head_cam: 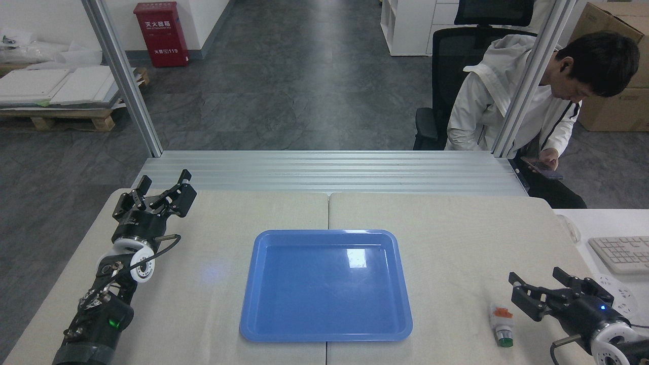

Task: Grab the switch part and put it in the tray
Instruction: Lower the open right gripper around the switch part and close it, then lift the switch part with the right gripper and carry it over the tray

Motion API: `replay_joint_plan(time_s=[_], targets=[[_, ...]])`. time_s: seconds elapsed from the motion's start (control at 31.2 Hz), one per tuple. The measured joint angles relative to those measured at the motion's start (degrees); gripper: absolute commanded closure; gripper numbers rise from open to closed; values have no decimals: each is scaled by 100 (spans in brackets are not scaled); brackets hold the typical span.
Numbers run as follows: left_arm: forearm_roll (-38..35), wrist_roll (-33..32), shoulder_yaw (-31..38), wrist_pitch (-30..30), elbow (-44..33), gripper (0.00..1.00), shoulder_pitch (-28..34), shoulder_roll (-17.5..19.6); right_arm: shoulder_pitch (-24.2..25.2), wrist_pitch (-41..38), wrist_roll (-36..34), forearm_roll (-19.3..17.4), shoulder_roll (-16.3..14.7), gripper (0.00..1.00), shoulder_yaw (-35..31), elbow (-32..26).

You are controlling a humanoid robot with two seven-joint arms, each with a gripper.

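Blue tray (pixel 325 324) empty; switch part (pixel 501 325) beside right gripper (pixel 538 288), fingers wide; left gripper (pixel 161 188) fingers wide.

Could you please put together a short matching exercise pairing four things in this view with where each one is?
Things:
1. switch part
2. tray
3. left tool
4. keyboard

Places:
A. at the table's far left corner, open and holding nothing
B. on the white surface at the right edge of the view
C. flat in the middle of the table, nothing in it
D. on the table right of the tray, just left of the open right tool

Pairs: 1-D, 2-C, 3-A, 4-B
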Motion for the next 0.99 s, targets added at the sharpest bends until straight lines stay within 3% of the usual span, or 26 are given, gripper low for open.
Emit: replay_joint_plan(time_s=[0.54,0.67,0.74,0.83,0.99], targets=[[0,0,0,0,0,0,0,-1,305,442,-17,38,215,3,595,-127],[0,0,0,0,0,0,0,-2,328,592,-18,74,226,22,785,-122],[0,0,0,0,0,0,0,-3,342,719,-18,122,224,39,942,-122],[0,0,0,0,0,0,0,-3,378,936,-9,294,209,77,1164,-124],[0,1,0,0,0,0,0,-2,430,1210,-18,538,200,91,1318,-131]])
